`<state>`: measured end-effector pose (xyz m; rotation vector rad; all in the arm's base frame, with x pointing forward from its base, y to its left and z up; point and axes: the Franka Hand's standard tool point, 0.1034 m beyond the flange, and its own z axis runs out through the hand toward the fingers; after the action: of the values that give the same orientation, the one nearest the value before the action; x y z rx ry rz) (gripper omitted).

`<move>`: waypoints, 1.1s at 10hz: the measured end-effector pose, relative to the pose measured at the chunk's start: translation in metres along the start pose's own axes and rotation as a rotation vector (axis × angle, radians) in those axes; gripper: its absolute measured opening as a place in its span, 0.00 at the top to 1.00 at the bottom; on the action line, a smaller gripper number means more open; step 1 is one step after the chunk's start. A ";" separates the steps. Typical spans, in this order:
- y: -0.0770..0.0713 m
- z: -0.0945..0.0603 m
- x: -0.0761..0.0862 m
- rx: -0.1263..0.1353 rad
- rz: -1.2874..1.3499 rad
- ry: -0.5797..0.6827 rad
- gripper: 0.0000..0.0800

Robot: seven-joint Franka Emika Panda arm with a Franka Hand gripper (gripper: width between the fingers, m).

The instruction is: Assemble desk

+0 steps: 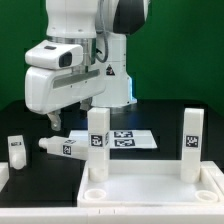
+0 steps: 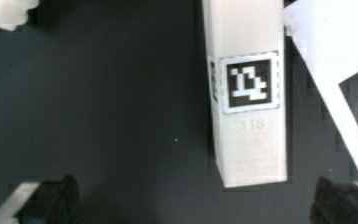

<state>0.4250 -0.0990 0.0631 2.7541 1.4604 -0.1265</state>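
White tabletop (image 1: 150,195) carries two upright legs (image 1: 97,140).

A robotics lab: white robot arm (image 1: 80,40), black bench (image 1: 25,122), green backdrop (image 1: 12,40), the marker board (image 1: 132,139) and tagged desk legs (image 1: 192,142).

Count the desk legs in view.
4: one leg and a second upright on the tabletop, a third lying below the gripper, a fourth at the exterior view's left. Others may be hidden.
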 end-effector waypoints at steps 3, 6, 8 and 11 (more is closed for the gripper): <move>-0.015 0.045 -0.010 0.018 0.000 -0.030 0.19; -0.008 0.056 -0.021 -0.016 0.013 -0.022 0.19; -0.007 0.056 -0.021 -0.015 0.017 -0.023 0.33; -0.006 0.055 -0.022 -0.019 0.058 -0.019 0.61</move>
<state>0.4037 -0.1170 0.0100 2.7687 1.3684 -0.1369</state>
